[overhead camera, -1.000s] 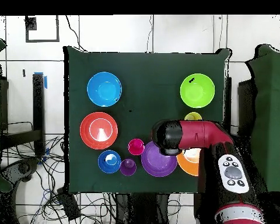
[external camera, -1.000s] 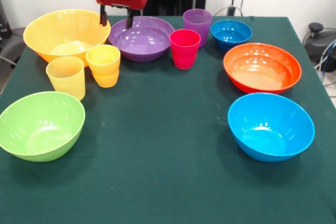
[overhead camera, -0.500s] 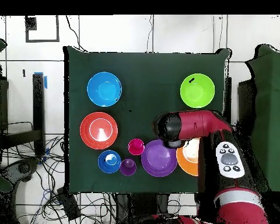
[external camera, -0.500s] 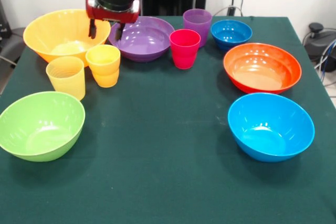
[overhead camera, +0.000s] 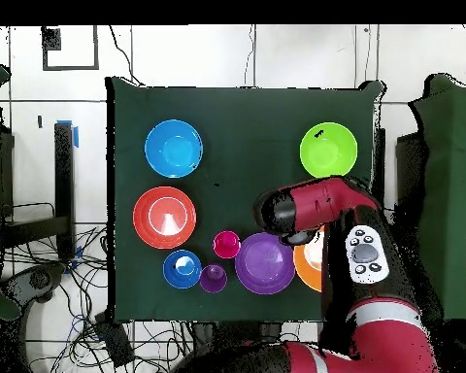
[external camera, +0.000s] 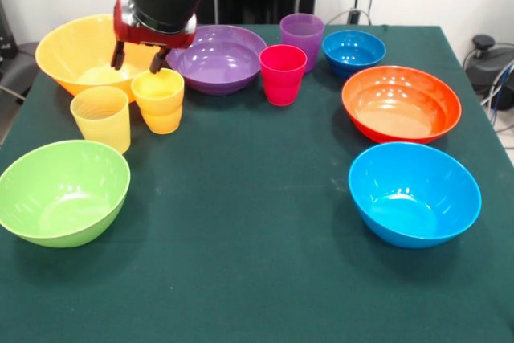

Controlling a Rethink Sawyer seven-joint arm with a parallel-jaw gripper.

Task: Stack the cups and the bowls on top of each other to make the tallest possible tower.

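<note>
- Nearest, the lime green bowl point(external camera: 63, 191) sat at the table's point(external camera: 241, 279) left and the light blue bowl point(external camera: 414, 193) at its right, well apart, both empty and upright.
- Behind the blue one lay the red-orange bowl point(external camera: 401, 104).
- At mid-left the pale yellow cup point(external camera: 101, 118) stood just beside the orange-yellow cup point(external camera: 159, 100).
- The gripper point(external camera: 138, 60) hung with its two fingers spread apart and empty, one fingertip point(external camera: 154, 64) just above the orange-yellow cup's far rim, the other over the large orange-yellow bowl point(external camera: 88, 52).
- Farther back stood the purple bowl point(external camera: 221, 58), the red-pink cup point(external camera: 282, 75), the purple cup point(external camera: 302, 36) and the small dark blue bowl point(external camera: 353, 52).
- Nothing was stacked; no tower had been started.
</note>
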